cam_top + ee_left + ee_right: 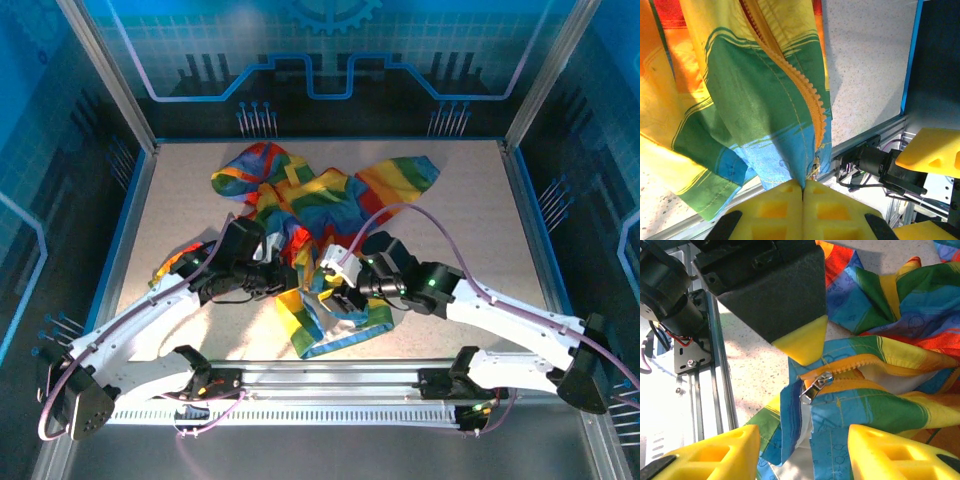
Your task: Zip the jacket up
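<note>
Fabric in rainbow stripes marks the jacket (310,205), which lies crumpled across the middle of the speckled counter (460,200), its lower end reaching toward the near edge. From above we see the left arm (150,320) reaching in from the left and the right arm (510,305) from the right, their ends close together over the blue and green hem.

In the left wrist view, the left fingers (775,205) are pressed together, yellow pad against yellow pad, with the bottom corner of the jacket pinched between them. The fabric spreads away from that grip, and the orange zipper (802,90) teeth run along the edge of a green and blue panel down to the pinch.

In the right wrist view, the right fingers (890,452) stand well apart and grip nothing; jacket fabric lies between them. Just beyond them we see the metal slider (815,386) on the orange tape, its pull tab tilted down to the left. The yellow tip of a left finger touches the blue hem just above the slider. An aluminium rail (715,390) runs along the left side of this view.
</note>
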